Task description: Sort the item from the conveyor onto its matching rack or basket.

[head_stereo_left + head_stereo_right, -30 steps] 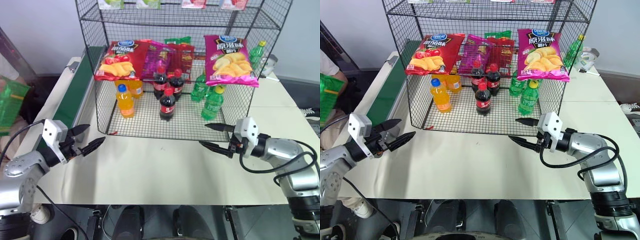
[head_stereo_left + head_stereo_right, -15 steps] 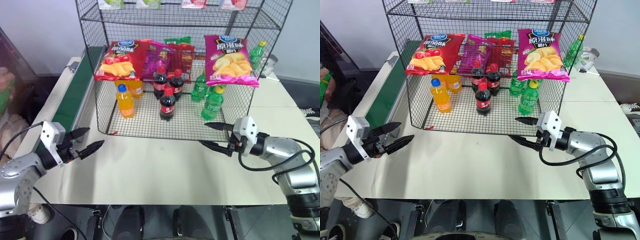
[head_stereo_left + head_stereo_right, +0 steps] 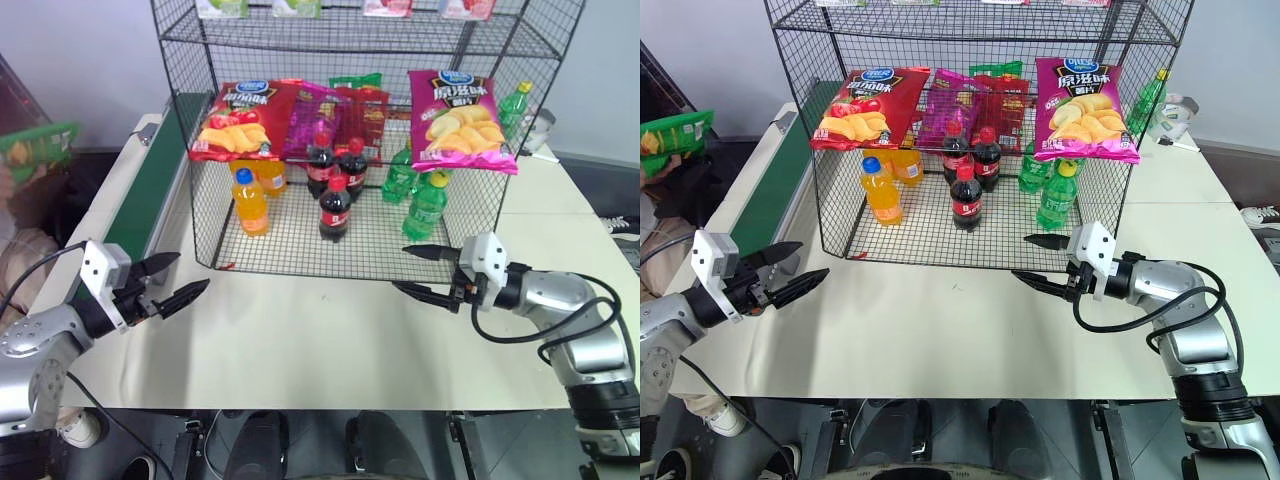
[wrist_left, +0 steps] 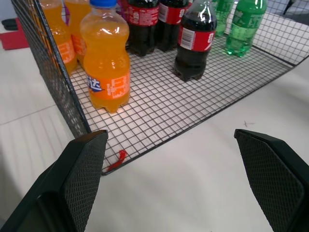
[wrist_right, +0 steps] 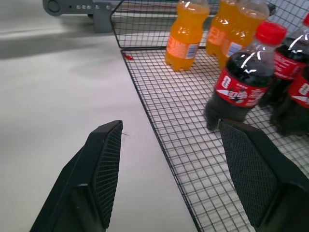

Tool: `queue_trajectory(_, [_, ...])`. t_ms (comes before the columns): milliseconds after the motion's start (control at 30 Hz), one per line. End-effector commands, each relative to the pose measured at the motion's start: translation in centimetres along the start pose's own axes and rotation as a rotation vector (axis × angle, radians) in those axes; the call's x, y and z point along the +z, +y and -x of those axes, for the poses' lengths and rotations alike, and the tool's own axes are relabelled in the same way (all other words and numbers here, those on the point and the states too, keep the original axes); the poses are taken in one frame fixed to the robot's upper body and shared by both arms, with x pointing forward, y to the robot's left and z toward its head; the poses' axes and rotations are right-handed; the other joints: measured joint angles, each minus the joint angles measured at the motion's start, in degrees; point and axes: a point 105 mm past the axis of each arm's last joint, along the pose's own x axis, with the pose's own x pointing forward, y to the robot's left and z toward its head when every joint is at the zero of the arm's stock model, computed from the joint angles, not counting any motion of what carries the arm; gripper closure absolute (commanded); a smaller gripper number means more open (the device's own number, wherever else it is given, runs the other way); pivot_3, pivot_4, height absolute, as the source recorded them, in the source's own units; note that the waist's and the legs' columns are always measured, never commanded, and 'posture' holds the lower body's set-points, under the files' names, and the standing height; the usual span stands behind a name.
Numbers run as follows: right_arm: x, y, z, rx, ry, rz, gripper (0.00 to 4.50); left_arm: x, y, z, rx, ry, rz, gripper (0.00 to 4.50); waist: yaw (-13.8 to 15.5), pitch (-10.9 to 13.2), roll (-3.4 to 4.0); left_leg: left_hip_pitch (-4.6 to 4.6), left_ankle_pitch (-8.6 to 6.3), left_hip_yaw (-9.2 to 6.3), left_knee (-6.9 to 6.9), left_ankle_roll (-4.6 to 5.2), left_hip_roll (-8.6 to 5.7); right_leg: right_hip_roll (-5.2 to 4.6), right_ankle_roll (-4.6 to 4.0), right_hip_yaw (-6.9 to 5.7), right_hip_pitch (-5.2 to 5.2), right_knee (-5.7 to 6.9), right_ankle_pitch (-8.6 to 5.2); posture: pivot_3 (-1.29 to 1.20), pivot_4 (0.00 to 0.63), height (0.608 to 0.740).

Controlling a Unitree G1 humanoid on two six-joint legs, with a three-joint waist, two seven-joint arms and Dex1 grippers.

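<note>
Glossy green crisp bag (image 3: 675,131) held flat, long axis roughly level, by a person at far left beyond dark-green conveyor belt (image 3: 140,205), nearer empty left pincer (image 3: 170,281), prongs apart; right pincer (image 3: 420,272) also apart, well off.

The glossy magenta-pink crisp bag (image 3: 461,119) on the black wire-mesh shelving unit (image 3: 300,240) carries white Chinese characters reading 原滋味 under a blue oval logo too small to read.
</note>
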Motion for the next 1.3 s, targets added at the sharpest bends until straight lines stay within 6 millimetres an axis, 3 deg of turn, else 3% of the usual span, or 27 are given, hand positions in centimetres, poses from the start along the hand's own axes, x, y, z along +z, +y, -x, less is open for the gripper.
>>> queue_trajectory(33, [0.8,-0.2,0.1,-0.008,-0.025,0.033,1.23,1.4,-0.1,0.0,-0.013,-0.043,-0.050,0.00,0.00,0.00,0.00,0.00,0.00,0.00,0.00,0.00,0.00,0.00,0.00,0.00,0.00,0.00,0.00,0.00,0.150,0.739])
queue_trajectory(1300, [1.2,-0.2,-0.5,0.002,-0.059,0.006,1.23,1.3,1.9,1.2,0.104,-0.034,-0.195,0.00,-0.02,0.00,0.00,0.00,0.00,0.00,0.00,0.00,0.00,0.00,0.00,-0.01,0.00,0.00,0.00,0.00,0.150,0.739])
